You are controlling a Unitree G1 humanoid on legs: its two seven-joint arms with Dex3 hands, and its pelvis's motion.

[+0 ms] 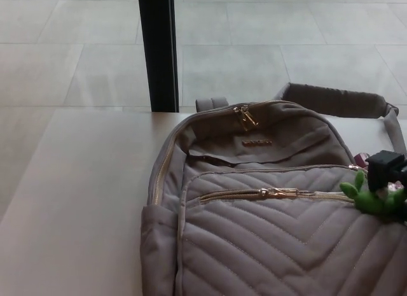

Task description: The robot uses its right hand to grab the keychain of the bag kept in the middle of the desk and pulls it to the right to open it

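Observation:
A grey quilted backpack (267, 245) lies on the pale desk (76, 200), filling the lower right of the head view. Across its front pocket runs a gold zipper (235, 195), with the slider (276, 193) near the middle of the track. A green figure keychain (374, 197) hangs out past the zipper's right end. My right hand (391, 172) shows only as a black block at the picture's right edge, shut on the keychain. My left hand does not show.
A black pillar (158, 48) stands behind the desk's far edge, with tiled floor beyond. The bag's shoulder strap (337, 100) curves along the back right. Two gold pulls (245, 118) sit on the top zipper. A small pink thing (361, 159) peeks beside my hand.

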